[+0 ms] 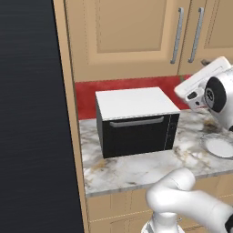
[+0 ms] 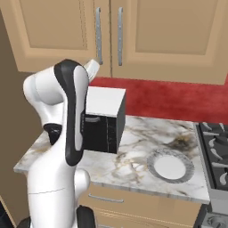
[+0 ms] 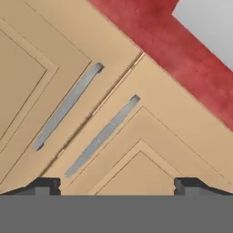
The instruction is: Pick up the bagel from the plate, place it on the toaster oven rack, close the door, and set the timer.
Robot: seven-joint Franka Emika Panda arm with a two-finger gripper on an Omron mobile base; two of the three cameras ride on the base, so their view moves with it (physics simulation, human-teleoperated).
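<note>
I see the gripper [image 3: 116,185] spread wide, holding nothing, raised toward the upper cabinet handles [image 3: 68,106]. Plate [image 2: 170,165] sits near the counter's [image 2: 133,138] front edge; oven door [image 1: 136,134] is shut. I can't spot the bagel.

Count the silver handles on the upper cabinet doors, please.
2. The left cabinet handle and the right cabinet handle hang vertically side by side, each near the seam between two doors, above the toaster oven. More handles may exist outside the views.
</note>
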